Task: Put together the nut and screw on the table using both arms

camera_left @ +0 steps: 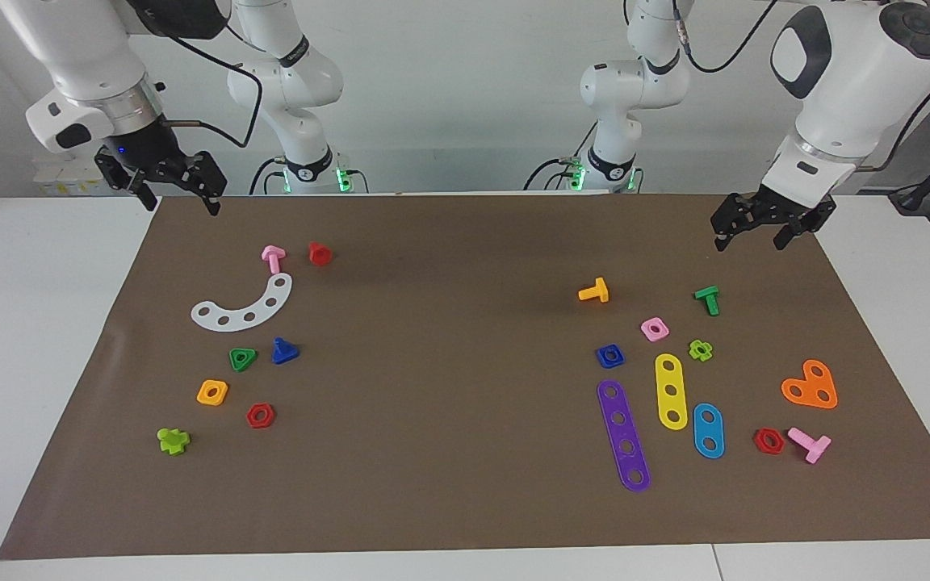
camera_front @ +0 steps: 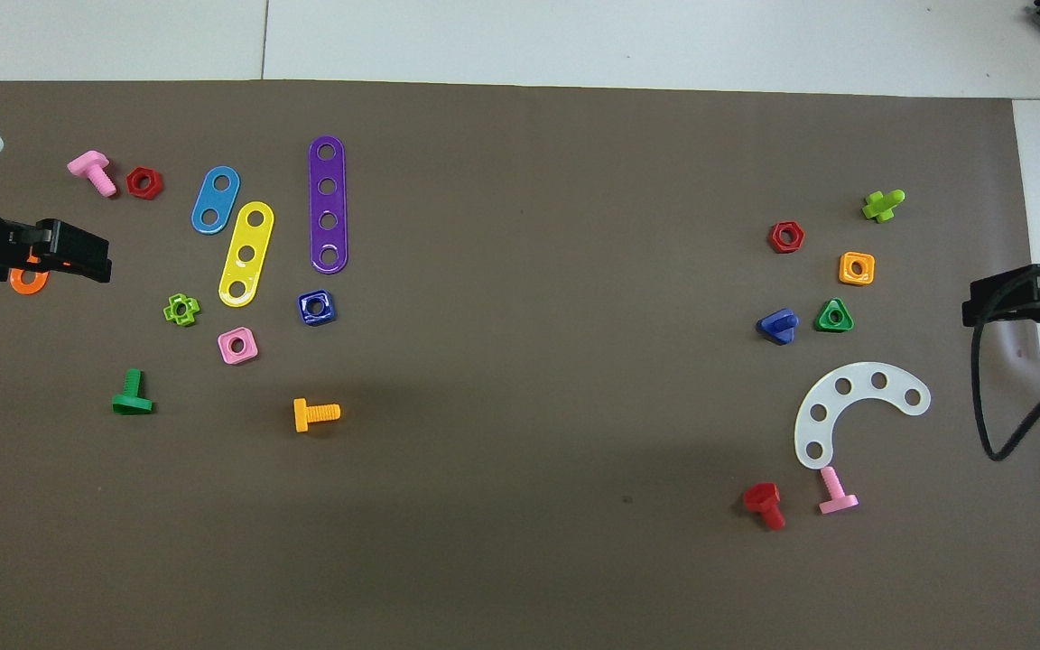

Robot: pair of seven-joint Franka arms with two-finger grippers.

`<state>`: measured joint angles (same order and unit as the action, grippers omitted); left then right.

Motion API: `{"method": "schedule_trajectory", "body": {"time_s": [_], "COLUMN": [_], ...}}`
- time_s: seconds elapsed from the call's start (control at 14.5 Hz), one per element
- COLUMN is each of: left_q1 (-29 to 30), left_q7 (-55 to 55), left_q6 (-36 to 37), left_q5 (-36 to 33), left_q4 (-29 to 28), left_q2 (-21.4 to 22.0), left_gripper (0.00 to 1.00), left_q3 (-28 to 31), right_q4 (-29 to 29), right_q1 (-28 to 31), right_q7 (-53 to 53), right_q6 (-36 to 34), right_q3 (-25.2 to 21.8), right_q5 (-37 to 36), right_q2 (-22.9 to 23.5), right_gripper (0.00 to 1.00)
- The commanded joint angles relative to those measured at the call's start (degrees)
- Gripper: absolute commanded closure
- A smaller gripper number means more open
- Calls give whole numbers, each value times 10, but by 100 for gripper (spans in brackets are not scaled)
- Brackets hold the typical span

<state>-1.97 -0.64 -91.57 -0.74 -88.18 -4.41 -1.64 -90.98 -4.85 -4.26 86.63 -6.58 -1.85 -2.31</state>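
Observation:
The nut (camera_left: 609,356) (camera_front: 316,307), a dark-blue square with a round hole, lies flat on the brown mat of the table (camera_left: 449,452) toward the left arm's end, beside the purple strip. The screw (camera_left: 284,351) (camera_front: 778,325), dark blue with a triangular head, rests toward the right arm's end next to a green triangular nut (camera_left: 242,358). My left gripper (camera_left: 749,240) (camera_front: 96,257) hangs open and empty over the mat's edge at its own end, well apart from the nut. My right gripper (camera_left: 181,203) (camera_front: 976,311) hangs open and empty over the mat's edge at its end.
Near the nut lie a pink square nut (camera_left: 655,328), yellow (camera_left: 672,391), purple (camera_left: 623,434) and blue (camera_left: 708,430) strips, an orange bolt (camera_left: 594,291), a green bolt (camera_left: 707,298) and an orange heart plate (camera_left: 810,386). Near the screw lie a white arc (camera_left: 243,307), an orange nut (camera_left: 212,392) and a red bolt (camera_left: 320,253).

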Motion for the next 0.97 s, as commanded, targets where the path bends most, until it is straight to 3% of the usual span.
{"method": "schedule_trajectory", "body": {"time_s": [0.0, 0.34, 0.69, 0.9], "left_q1": [0, 0, 0, 0], "left_q7": [-2, -2, -2, -2], "left_q6": [-9, -9, -9, -9], "left_q5": [-9, -9, -9, -9], "left_q4": [-25, -25, -25, -25], "left_q2": [21, 21, 21, 21], "left_gripper": [0, 0, 0, 0], "left_q3": [1, 1, 1, 1], "right_q4": [-12, -33, -70, -152], "right_q1": [3, 3, 3, -12], "right_q7": [-5, -3, 32, 41], "right_q6": [11, 13, 96, 190], "right_q3": [3, 3, 4, 4], "right_q5": [1, 1, 2, 11], "right_q2": [-9, -20, -17, -16], "right_gripper": [0, 0, 0, 0]}}
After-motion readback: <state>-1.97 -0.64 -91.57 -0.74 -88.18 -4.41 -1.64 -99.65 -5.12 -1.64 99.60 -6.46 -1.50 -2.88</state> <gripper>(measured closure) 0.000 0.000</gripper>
